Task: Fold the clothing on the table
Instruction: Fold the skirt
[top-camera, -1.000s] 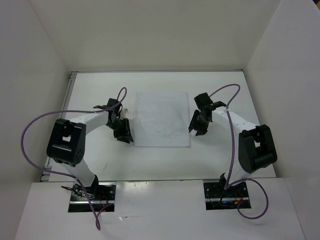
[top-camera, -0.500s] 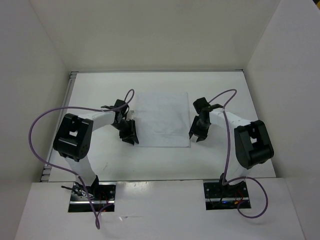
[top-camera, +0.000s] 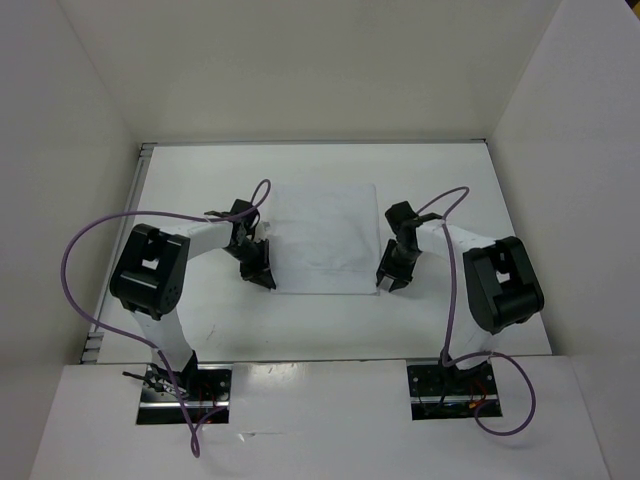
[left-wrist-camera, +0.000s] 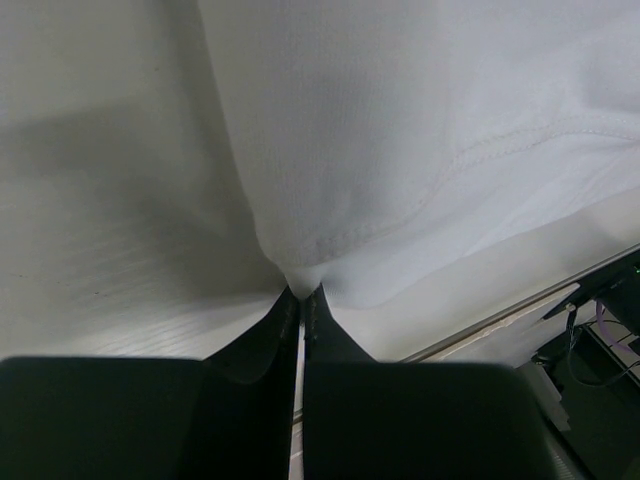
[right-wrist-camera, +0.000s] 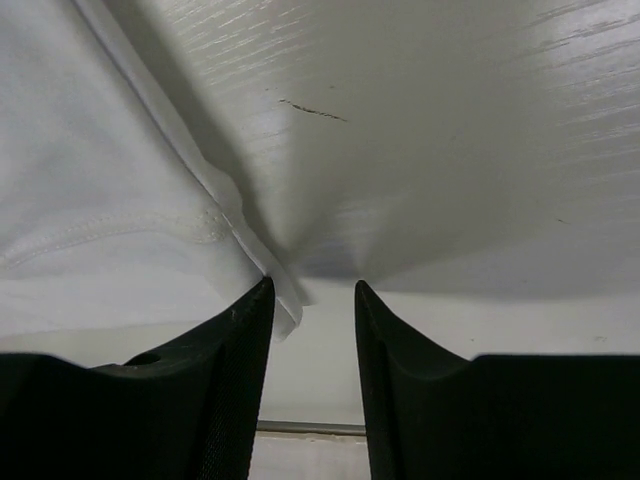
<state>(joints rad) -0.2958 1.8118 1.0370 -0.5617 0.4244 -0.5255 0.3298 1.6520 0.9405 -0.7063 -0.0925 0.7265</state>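
Left gripper clenched on the clothing's near-left corner — right gripper spread, the near-right corner just inside one finger.

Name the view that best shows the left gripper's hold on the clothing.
Left wrist: the left gripper is shut on a pinched corner of the clothing. The top view shows only the gripper at the clothing's near-left corner; the right wrist view misses it.
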